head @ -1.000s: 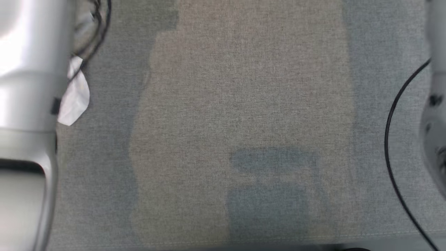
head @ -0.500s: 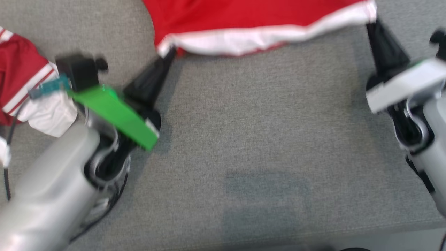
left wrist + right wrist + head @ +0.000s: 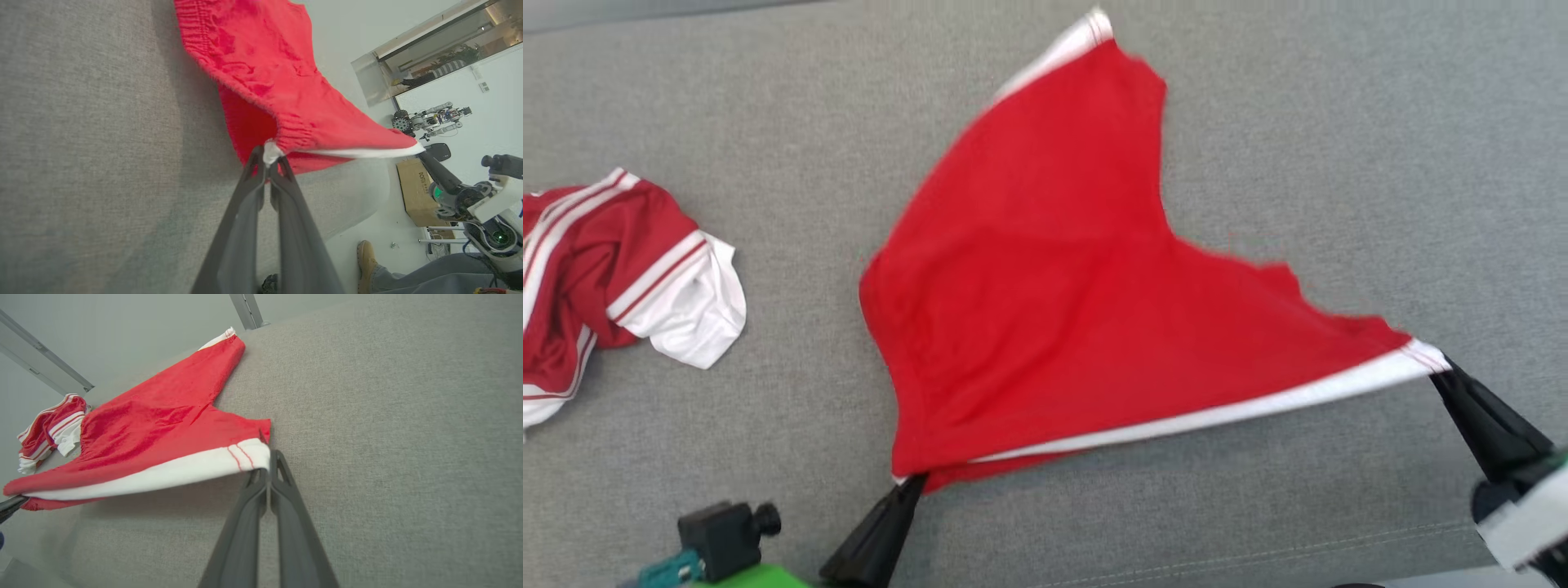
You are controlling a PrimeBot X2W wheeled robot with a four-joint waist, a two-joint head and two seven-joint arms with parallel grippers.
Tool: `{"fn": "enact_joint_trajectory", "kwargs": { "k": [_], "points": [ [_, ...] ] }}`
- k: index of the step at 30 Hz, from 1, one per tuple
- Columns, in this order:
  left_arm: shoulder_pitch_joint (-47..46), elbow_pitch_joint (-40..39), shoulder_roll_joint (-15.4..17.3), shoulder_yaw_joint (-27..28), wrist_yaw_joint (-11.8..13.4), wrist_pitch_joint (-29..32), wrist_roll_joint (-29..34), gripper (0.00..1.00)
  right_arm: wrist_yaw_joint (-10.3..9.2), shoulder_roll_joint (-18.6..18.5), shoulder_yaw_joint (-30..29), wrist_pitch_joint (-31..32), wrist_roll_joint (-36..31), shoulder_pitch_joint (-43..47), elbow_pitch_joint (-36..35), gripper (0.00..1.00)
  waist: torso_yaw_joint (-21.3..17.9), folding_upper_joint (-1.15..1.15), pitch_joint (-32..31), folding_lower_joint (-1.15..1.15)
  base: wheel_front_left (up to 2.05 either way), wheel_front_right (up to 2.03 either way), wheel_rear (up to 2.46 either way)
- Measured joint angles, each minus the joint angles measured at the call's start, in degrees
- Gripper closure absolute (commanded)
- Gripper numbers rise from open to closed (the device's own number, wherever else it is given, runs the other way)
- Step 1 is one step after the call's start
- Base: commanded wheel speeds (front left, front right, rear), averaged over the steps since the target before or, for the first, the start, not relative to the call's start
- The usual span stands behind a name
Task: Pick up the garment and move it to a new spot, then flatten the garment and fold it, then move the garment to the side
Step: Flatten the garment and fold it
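Looking down through the head camera, I see the red shorts (image 3: 1045, 286) spread across the middle of the grey cloth-covered table (image 3: 1339, 163). The near edge, with its white band, is stretched between my two hands. My left hand (image 3: 908, 486) comes up from the bottom edge with its fingers pinched together on the near left corner. My right hand (image 3: 1441, 374) comes in from the lower right and is pinched on the white-banded corner. One leg of the shorts reaches away to the far side of the table and ends in a white hem. A second red-and-white garment (image 3: 621, 269) lies crumpled at the left, well apart from the shorts.

In the left wrist view, the left hand (image 3: 267, 157) is closed tight on a white corner beside the gathered waistband of the shorts (image 3: 278, 90). The cloth rises off the table (image 3: 81, 143) there and runs to the right hand (image 3: 423, 155) at the far corner. Beyond the table I see a cardboard box (image 3: 412, 192) on the floor and a person's shoe (image 3: 367, 261).

In the right wrist view, the right hand (image 3: 269, 463) has its fingers squeezed together on the white band with two thin red stripes. The shorts (image 3: 155, 433) stretch left from it, with a shadow under the near edge. The far leg lies on the table (image 3: 388, 416). The crumpled garment (image 3: 53, 424) sits beyond the shorts at the left.
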Motion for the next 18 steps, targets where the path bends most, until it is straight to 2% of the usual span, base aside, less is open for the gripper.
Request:
{"fn": "enact_joint_trajectory", "kwargs": {
  "k": [4, 8, 10, 12, 18],
  "points": [
    [8.27, -8.21, -1.53, 6.38, 2.56, -0.16, -0.40, 1.00, 0.00, 0.30, -8.48, 3.34, -0.52, 9.71, -9.49, 1.00, 0.00, 0.00, -2.12, 0.00, 0.00, 0.00, 0.00],
    [8.65, -12.45, -1.79, 7.37, 3.37, 0.40, 0.56, 1.00, -0.01, 2.24, -12.49, 9.05, -1.30, 8.39, -16.33, 1.00, 0.34, 0.00, -1.40, 0.00, 0.00, 0.00, 0.00],
    [5.62, -12.61, -2.26, 7.78, 4.05, 2.57, 0.09, 1.00, -0.03, 3.08, -12.74, 12.78, -1.47, 3.08, -16.85, 1.00, 0.58, 0.00, -0.51, 0.00, 0.00, 0.00, 0.00],
    [1.21, -12.11, -4.38, 9.25, 4.50, 4.39, -2.00, 1.00, -0.03, 3.91, -11.84, 16.64, -1.51, -4.46, -15.32, 1.00, 0.91, 0.00, 0.69, 0.00, 0.00, 0.00, 0.00],
    [-12.46, -4.36, -10.94, 12.69, 5.55, 9.51, -7.69, 1.00, -0.07, 8.21, -7.78, 25.95, -4.37, -28.48, -1.96, 1.00, 3.39, 0.00, 5.17, 0.00, 0.00, 0.00, 0.00]
  ]
}}
